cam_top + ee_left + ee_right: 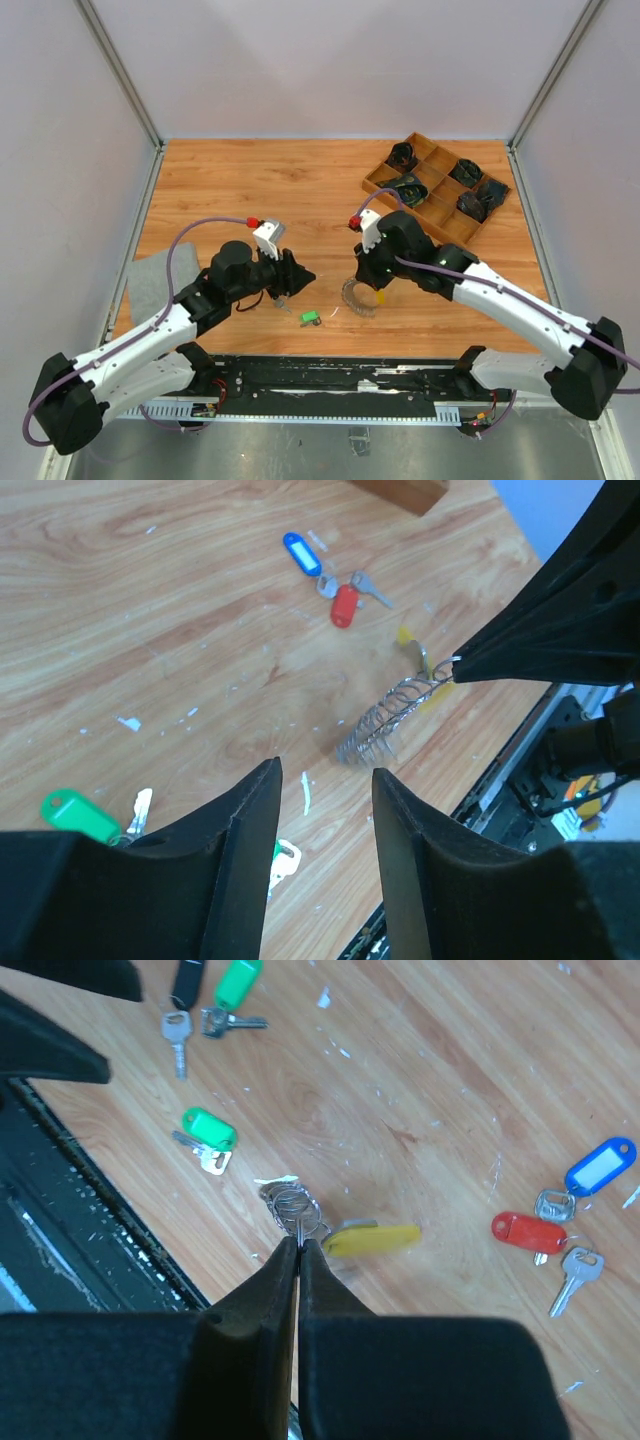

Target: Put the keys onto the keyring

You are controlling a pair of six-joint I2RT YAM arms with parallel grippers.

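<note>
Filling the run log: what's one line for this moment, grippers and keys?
right gripper: shut on keyring | left gripper: open, empty | keys: yellow-tagged one on keyring, rest loose on table

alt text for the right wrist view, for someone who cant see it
The right gripper is shut on the coiled wire keyring, with a yellow-tagged key hanging from it above the wooden table. A green-tagged key lies to its left, and a blue tag, a red tag and a silver key lie to its right.
</note>
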